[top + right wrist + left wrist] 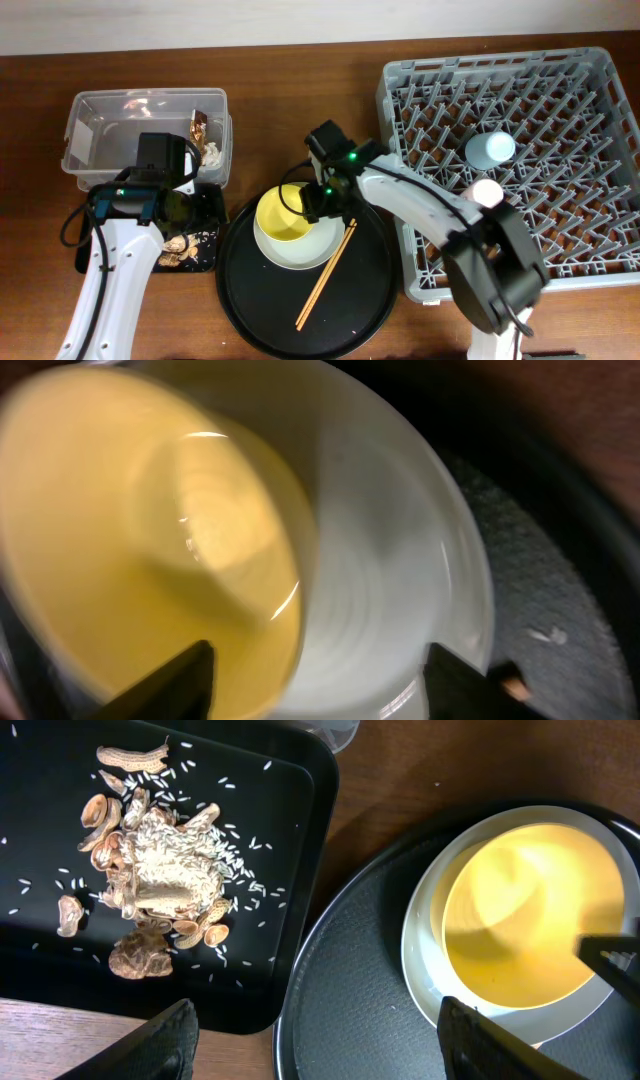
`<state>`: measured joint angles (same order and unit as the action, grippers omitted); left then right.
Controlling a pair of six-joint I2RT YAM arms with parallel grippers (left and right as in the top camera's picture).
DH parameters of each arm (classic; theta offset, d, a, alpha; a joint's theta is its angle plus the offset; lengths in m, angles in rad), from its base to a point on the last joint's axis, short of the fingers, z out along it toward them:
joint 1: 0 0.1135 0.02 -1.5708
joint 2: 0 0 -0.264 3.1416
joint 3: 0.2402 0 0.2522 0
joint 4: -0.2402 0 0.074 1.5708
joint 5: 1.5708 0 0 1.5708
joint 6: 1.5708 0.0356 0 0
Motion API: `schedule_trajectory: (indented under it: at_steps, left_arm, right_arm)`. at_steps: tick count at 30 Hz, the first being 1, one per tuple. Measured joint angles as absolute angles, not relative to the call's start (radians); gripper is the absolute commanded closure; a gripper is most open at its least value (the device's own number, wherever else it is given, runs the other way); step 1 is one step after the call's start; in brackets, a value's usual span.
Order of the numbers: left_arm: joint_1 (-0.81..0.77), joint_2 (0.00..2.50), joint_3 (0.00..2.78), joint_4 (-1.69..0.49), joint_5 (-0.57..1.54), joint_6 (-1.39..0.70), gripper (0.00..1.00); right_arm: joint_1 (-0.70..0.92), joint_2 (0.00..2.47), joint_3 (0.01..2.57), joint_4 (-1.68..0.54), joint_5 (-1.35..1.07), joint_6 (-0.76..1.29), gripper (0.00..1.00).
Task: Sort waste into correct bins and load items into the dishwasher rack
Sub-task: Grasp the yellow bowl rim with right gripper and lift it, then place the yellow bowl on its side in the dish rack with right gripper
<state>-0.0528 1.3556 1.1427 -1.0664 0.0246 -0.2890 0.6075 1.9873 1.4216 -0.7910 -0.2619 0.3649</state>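
The right gripper (320,660) is spread wide with nothing clamped, and the rim of the yellow bowl (150,530) is seen between its fingers. That bowl is sat on the pale grey plate (400,560) in the round black tray (370,300), chopsticks (327,275) laid beside. The left gripper (318,1010) is held wide open and empty too, above the shallow black tray (290,870) where food scraps (160,880) are piled, and the blue cup (490,150) and pink cup (487,192) are stood in the dishwasher rack (500,58).
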Motion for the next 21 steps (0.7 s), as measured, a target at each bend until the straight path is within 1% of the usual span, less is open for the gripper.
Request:
schedule_trajectory:
  at_steps: [2, 4, 5, 8, 11, 15, 17, 18, 21]
  left_arm:
    - [-0.053, 1.356, 1.143, -1.067, 0.025, -0.289, 0.24]
    - [-0.053, 1.356, 1.143, -1.066, 0.025, -0.289, 0.24]
    - [-0.053, 1.356, 1.143, -1.066, 0.025, -0.289, 0.24]
    - [-0.053, 1.356, 1.143, -1.067, 0.025, -0.289, 0.24]
    - [-0.053, 1.356, 1.143, -1.066, 0.025, -0.289, 0.23]
    - [-0.053, 1.356, 1.143, -1.066, 0.025, -0.289, 0.23]
    - [-0.053, 1.356, 1.143, -1.065, 0.025, -0.289, 0.23]
    - [-0.053, 1.356, 1.143, -1.063, 0.025, -0.289, 0.23]
    - [-0.053, 1.356, 1.143, -1.052, 0.025, -0.289, 0.23]
  right_arm:
    - [0.611, 2.025, 1.418, -0.767, -0.262, 0.387, 0.71]
    - [0.611, 2.025, 1.419, -0.749, -0.262, 0.39, 0.93]
    - [0.611, 2.025, 1.419, -0.752, -0.262, 0.395, 0.96]
    - [0.603, 2.025, 1.436, -0.813, -0.24, 0.397, 0.96]
    - [0.569, 2.006, 1.508, -0.946, -0.136, 0.38, 0.96]
    - [0.5, 1.861, 1.711, -1.054, 0.087, 0.309, 0.96]
    - [0.462, 1.803, 1.791, -1.065, 0.199, 0.279, 0.96]
    - [0.427, 1.774, 1.829, -1.04, 0.299, 0.256, 0.96]
    - [0.357, 1.771, 1.832, -0.962, 0.567, 0.233, 0.96]
